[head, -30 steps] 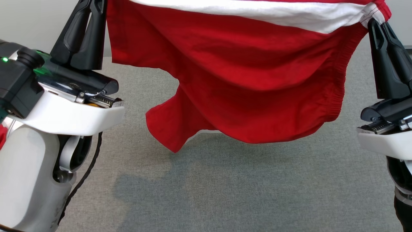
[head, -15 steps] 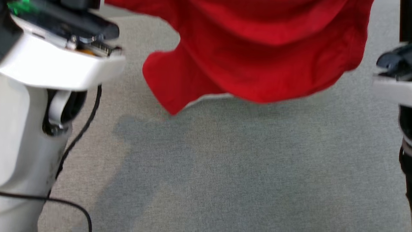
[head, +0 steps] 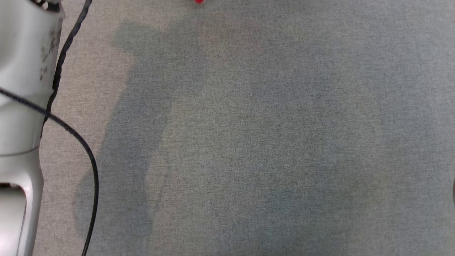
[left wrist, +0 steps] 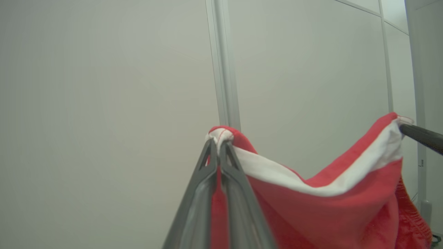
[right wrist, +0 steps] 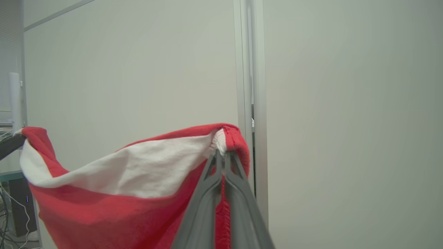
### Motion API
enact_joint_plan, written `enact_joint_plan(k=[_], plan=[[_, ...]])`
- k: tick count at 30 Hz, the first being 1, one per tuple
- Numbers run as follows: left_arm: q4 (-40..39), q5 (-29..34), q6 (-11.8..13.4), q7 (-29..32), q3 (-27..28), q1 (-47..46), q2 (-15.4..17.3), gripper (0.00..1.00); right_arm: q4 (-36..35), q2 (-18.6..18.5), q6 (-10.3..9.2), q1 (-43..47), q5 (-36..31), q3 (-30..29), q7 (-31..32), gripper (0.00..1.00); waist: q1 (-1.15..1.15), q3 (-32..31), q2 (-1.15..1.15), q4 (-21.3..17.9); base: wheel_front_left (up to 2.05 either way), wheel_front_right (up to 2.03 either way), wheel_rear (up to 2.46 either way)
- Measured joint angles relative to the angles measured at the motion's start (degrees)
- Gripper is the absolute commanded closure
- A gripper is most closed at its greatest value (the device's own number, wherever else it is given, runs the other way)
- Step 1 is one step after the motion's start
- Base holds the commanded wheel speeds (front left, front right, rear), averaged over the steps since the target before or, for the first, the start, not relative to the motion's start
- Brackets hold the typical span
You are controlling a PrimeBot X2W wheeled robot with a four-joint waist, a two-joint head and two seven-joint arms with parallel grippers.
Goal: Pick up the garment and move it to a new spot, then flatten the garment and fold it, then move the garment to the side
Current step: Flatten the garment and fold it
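Downward tilting of the head camera is seen since a second ago. The red garment (head: 199, 1), then spread across the top of that view, is now reduced to a sliver at the far edge, above the grey surface (head: 266, 142). A pale forearm (head: 21, 89) and a black cable (head: 71, 131) are seen at the left. In the left wrist view the left gripper (left wrist: 218, 145) is pressed together on one corner of the garment's white-striped top edge. The right gripper (right wrist: 221, 154) is likewise pinched onto the other corner. The garment is held up in the air between the two, sagging in the middle, in front of a pale wall (left wrist: 104, 103).
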Motion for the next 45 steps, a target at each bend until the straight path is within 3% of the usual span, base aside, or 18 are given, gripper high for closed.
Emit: enact_joint_plan(k=[10,20,27,37,45], plan=[[28.28,-4.45,-3.21,-5.1,0.74,-5.81,-5.33,1.0,28.7,4.35,0.0,-10.27,5.59,7.17,-7.86,1.0,0.0,-0.42,0.0,0.89,0.0,0.0,0.0],[41.42,-8.44,-4.7,-6.94,0.65,-2.75,-7.09,1.0,38.19,5.37,0.0,-9.04,10.87,13.49,-9.07,1.0,0.0,1.08,0.0,0.92,0.0,0.0,0.0],[41.79,-10.59,-4.88,-7.76,0.03,5.23,-7.47,1.0,31.9,4.0,0.0,0.77,15.24,15.85,-9.31,1.0,0.0,0.0,0.0,0.58,0.0,0.0,0.0],[24.43,-9.25,-4.95,-7.9,4.82,30.73,-6.12,1.0,10.74,0.12,0.01,31.64,17.11,17.0,-9.38,1.0,0.0,-5.78,0.0,1.22,0.0,0.0,0.0],[12.76,-7.15,-4.95,-7.91,7.71,49.78,-4.87,1.0,1.69,1.15,0.0,50.68,15.71,15.79,-9.38,1.0,0.0,-11.63,0.0,0.64,0.0,0.0,0.0]])
